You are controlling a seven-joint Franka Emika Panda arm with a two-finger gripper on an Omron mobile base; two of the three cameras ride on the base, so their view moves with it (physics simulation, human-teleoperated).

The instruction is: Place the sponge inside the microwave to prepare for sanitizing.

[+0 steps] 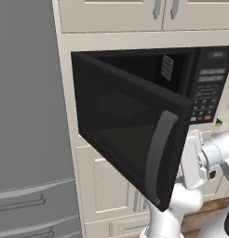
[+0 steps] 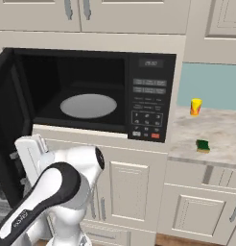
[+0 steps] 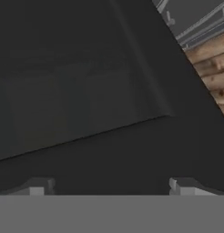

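Note:
The sponge (image 2: 203, 145), a small green and yellow block, lies on the stone counter (image 2: 220, 129) to the right of the microwave (image 2: 148, 96). The microwave's door (image 1: 125, 130) stands swung open to the left, and its grey turntable (image 2: 88, 105) is bare. My gripper (image 3: 109, 190) is open and holds nothing. Its two fingertips (image 3: 37, 187) point at the dark inner face of the door, close to it. The white hand (image 2: 31, 153) sits low at the door's free edge, far left of the sponge.
A small yellow-orange cup (image 2: 195, 106) stands at the back of the counter, behind the sponge. Cream cabinets (image 2: 129, 192) run below and above the microwave. A grey fridge (image 1: 28, 116) rises at the left. The open door's handle (image 1: 156, 158) juts away from the arm.

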